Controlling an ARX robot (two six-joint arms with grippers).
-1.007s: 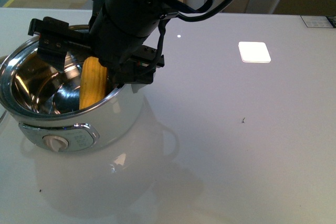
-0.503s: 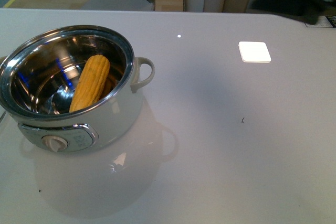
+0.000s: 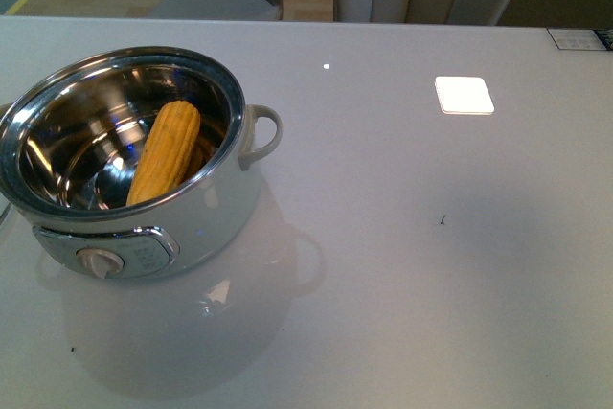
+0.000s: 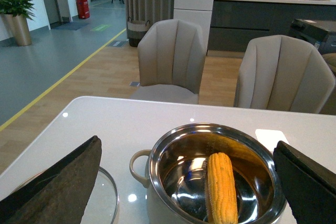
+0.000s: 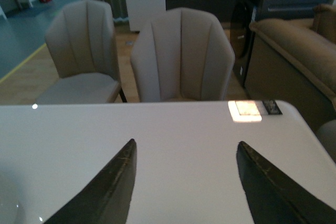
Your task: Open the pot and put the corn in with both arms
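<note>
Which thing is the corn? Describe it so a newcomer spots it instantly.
On the glossy white table stands a round white electric pot with a shiny steel interior, uncovered. Inside it, leaning against the wall, lies a tapered yellow-orange corn cob. It is the only yellow, ridged thing there.

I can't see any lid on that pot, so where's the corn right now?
In the front view, the corn leans inside the open pot at the table's left, away from the right arm.
</note>
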